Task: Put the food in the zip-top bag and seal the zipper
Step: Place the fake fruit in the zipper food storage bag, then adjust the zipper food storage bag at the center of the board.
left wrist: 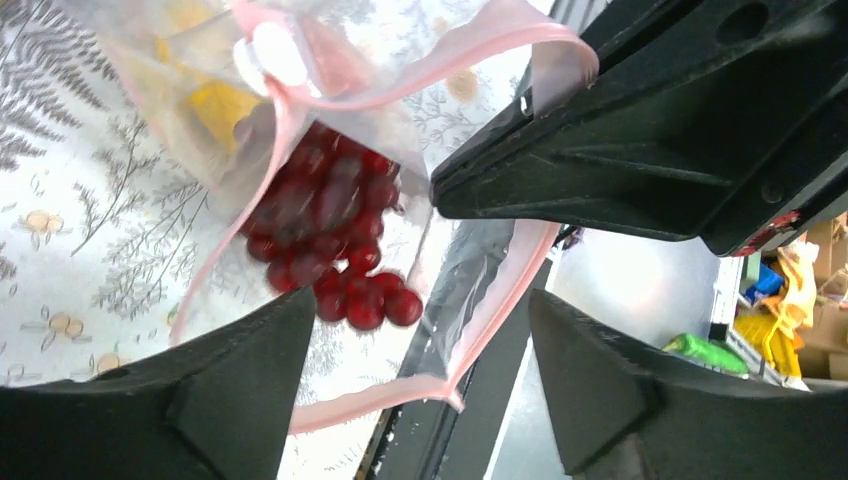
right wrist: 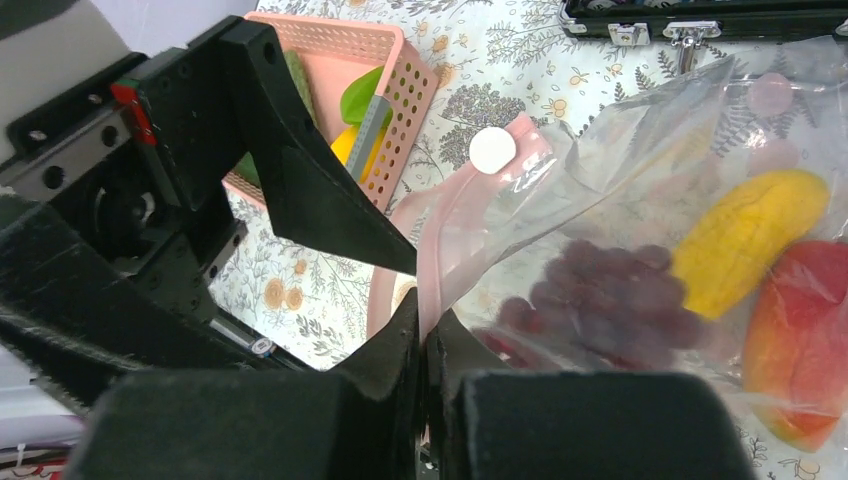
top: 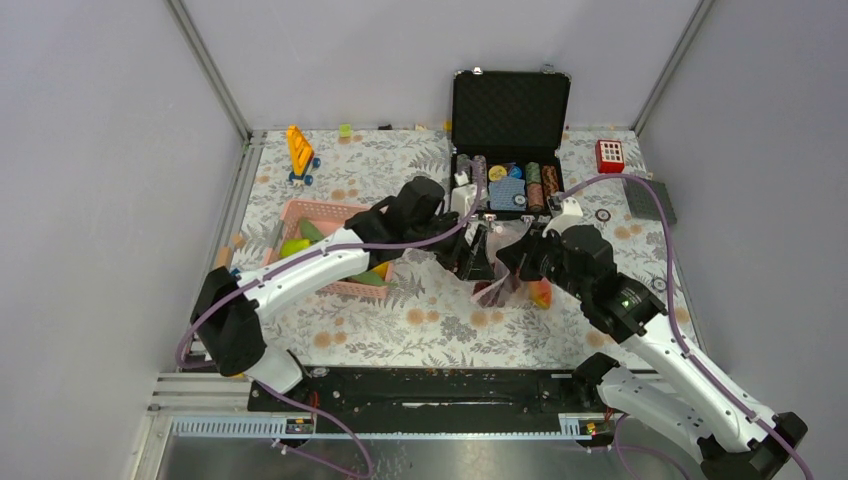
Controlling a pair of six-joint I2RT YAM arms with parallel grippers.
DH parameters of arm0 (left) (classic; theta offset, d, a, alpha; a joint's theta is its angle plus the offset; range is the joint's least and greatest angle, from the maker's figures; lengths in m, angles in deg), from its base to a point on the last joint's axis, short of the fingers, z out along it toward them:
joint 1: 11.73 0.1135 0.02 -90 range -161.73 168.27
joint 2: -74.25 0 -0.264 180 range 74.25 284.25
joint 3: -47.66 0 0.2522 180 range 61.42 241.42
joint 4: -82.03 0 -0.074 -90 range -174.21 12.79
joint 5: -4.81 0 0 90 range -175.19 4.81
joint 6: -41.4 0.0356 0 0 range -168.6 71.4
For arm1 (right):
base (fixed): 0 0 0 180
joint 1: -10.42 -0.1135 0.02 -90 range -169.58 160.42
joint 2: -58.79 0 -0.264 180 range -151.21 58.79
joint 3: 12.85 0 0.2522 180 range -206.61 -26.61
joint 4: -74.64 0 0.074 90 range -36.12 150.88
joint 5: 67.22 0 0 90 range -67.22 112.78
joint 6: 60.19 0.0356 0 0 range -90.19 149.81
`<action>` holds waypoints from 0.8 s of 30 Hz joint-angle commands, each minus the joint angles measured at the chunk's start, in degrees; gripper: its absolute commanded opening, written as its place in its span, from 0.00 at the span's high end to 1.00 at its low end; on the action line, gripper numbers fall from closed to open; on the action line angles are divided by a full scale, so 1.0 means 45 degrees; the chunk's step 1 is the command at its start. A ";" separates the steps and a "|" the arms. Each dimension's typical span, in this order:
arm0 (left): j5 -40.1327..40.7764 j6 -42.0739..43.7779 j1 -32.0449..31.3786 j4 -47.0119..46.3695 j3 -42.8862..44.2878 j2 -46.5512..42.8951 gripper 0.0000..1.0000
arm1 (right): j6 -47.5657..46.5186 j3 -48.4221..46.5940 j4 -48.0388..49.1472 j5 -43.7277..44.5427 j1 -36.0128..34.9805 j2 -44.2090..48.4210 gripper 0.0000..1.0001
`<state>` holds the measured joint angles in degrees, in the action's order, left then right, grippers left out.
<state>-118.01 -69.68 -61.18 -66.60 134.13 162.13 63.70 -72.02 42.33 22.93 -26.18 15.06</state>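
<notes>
The zip-top bag [right wrist: 640,170] hangs from the tips of the right gripper [right wrist: 425,335]. That gripper's fingers are pressed together on the bag's rim, pinching the zipper [right wrist: 438,245] at one side of the mouth. The mouth is open. The pink strip loops away from the pinch, and a white round tab [right wrist: 492,150] sits on it further along. Inside the bag, beyond the right fingertips, lie the dark grapes [right wrist: 610,300] nearest, then the yellow citrus [right wrist: 750,240], then the red-orange mango [right wrist: 800,340] touching the citrus on its far side. In the left wrist view the grapes sit directly below the left gripper [left wrist: 420,300], at the lip of the mouth. Whether the lowest grapes are fully past the rim cannot be told. The left gripper's fingers [left wrist: 230,400] stand wide apart with nothing between them but the open mouth underneath. The right gripper's closed tips are just ahead of them. From above, the two grippers meet tip to tip over the floral table [top: 430,320]. The pink basket [right wrist: 400,80] lies behind the left gripper, beside its arm, and holds a green leafy piece [right wrist: 360,95]. The open black case [top: 510,110] stands beyond both grippers.
</notes>
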 commanded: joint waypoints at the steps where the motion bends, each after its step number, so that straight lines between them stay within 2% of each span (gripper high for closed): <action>1: 0.1421 0.0369 -0.0053 0.0211 0.0007 -0.1537 0.09 | 0.0057 -0.0010 0.0840 -0.0228 -0.0031 0.0229 1.00; 2: 0.1537 0.0400 -0.0047 0.0209 -0.0135 -0.1867 0.02 | 0.0007 -0.0010 0.0845 -0.0247 -0.0028 0.0225 1.00; 3: 0.1791 0.0406 -0.0051 0.0209 -0.0302 -0.2254 0.01 | -0.0007 -0.0039 0.0828 -0.0281 -0.0021 0.0215 1.00; 8: 0.5011 0.0120 -0.0047 0.0510 -0.1287 -0.3932 0.01 | -0.0150 -0.0156 0.0748 -0.0394 -0.0040 0.0263 1.00; 11: 0.6460 -0.0041 -0.0042 0.0845 -0.1641 -0.3974 0.01 | -0.0205 -0.0203 0.0707 -0.0400 -0.0040 0.0300 1.00; 18: 0.4264 -0.0523 -0.0036 0.0375 -0.1064 -0.1030 0.02 | -0.0179 -0.0229 0.0677 -0.0658 -0.0031 0.0234 1.00; 20: 0.3746 -0.0502 -0.0046 0.0186 -0.0644 -0.0085 0.09 | -0.0197 -0.0229 0.0697 -0.0764 -0.0049 0.0234 1.00; 21: 0.3527 -0.0468 -0.0036 0.0352 -0.0304 0.0344 0.17 | -0.0191 -0.0259 0.0619 -0.0763 -0.0040 0.0221 1.00; 23: 0.3364 -0.0396 -0.0033 0.0730 0.0327 0.0831 0.46 | -0.0301 -0.0327 0.0404 -0.0660 -0.0031 0.0241 1.00; 24: 0.3652 -0.0394 -0.0030 0.0831 0.0474 0.0844 0.64 | -0.0419 -0.0362 0.0222 -0.0625 -0.0041 0.0244 1.00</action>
<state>-99.15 -71.49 -61.25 -62.60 129.78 165.52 63.24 -71.80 42.35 20.74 -26.18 15.41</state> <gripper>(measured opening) 0.599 0.036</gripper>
